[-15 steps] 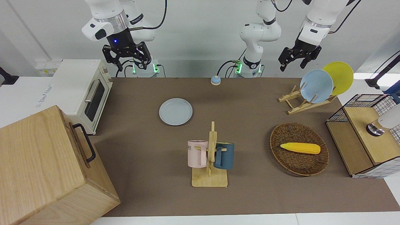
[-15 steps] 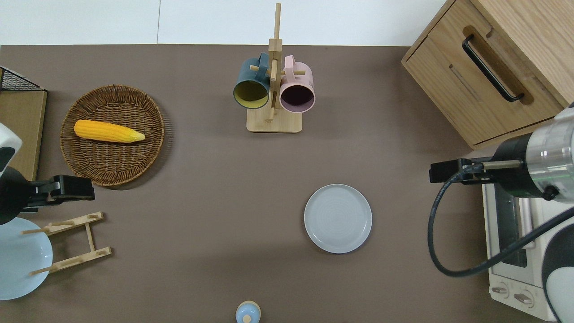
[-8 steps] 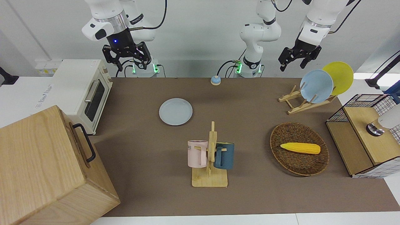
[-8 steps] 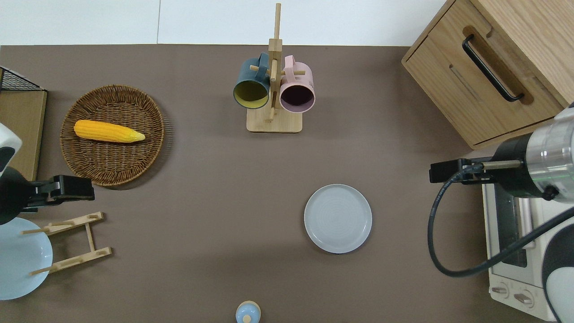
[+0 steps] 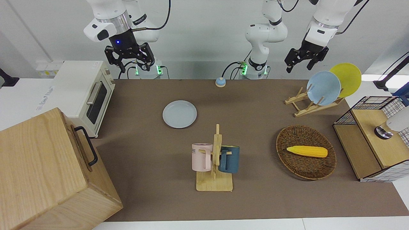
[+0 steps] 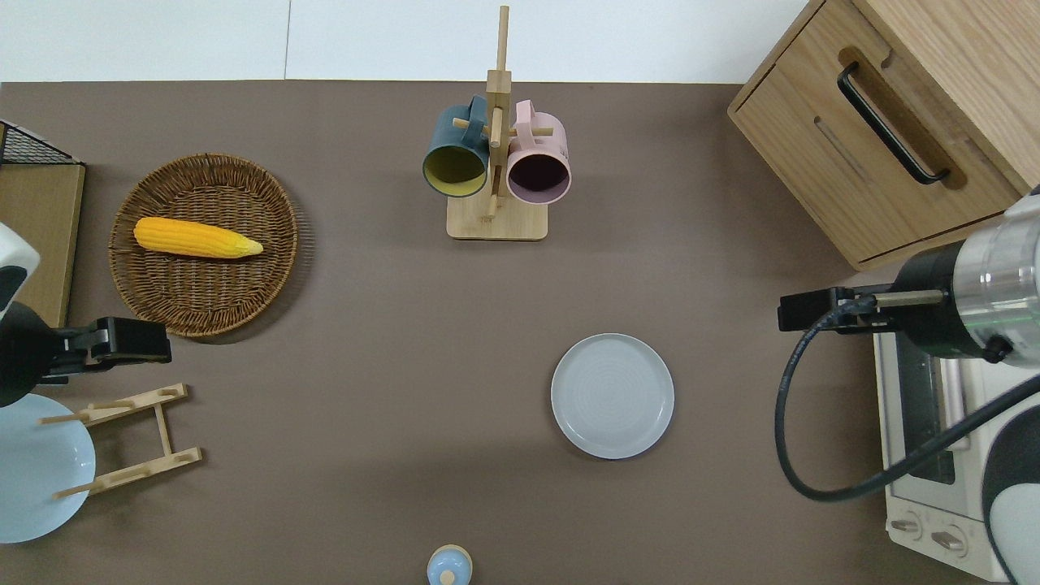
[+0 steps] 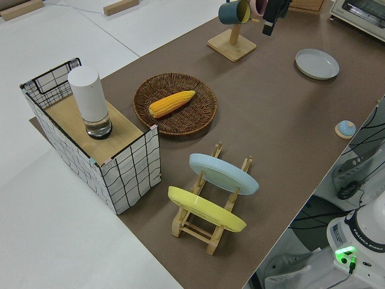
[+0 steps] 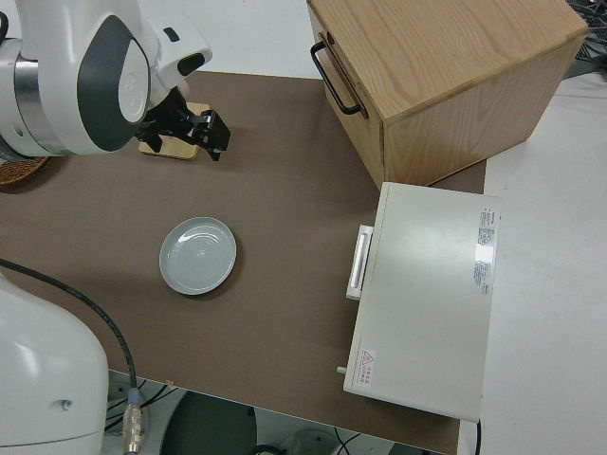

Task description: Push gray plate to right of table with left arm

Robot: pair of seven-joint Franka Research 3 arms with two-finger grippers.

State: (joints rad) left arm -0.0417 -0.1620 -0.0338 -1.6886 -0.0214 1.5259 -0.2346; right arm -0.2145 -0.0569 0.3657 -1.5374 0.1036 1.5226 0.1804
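The gray plate (image 6: 613,396) lies flat on the table (image 6: 390,341), out in the open on the brown mat, toward the right arm's end. It sits nearer the robots than the mug rack (image 6: 496,162), which carries a teal mug (image 6: 455,158) and a pink mug (image 6: 537,162). Nothing touches the plate; bare mat shows all round its rim in the right side view (image 8: 197,256) too.

The left gripper (image 5: 302,60) hangs up in the air at the left arm's end, well apart from the plate. From overhead it (image 6: 130,341) is over the mat between the basket (image 6: 203,244) and the plate rack (image 6: 122,439). Its fingers look spread in the front view and there's nothing between them, though they are small at this range, so read that as probably open. The left arm (image 5: 322,25) slopes down to it from the top of the front view.

The right arm is parked, its gripper (image 5: 129,57) spread wide and empty.

Round the rest of the table: a corn cob (image 6: 195,238) lies in the basket, a blue plate (image 5: 323,88) and a yellow plate (image 5: 346,78) lean in the plate rack, and a small blue bell (image 5: 220,82) sits at the table edge nearest the robots. A white oven (image 5: 84,92) and a wooden cabinet (image 5: 48,172) stand at the right arm's end, a wire crate (image 5: 370,137) at the other.
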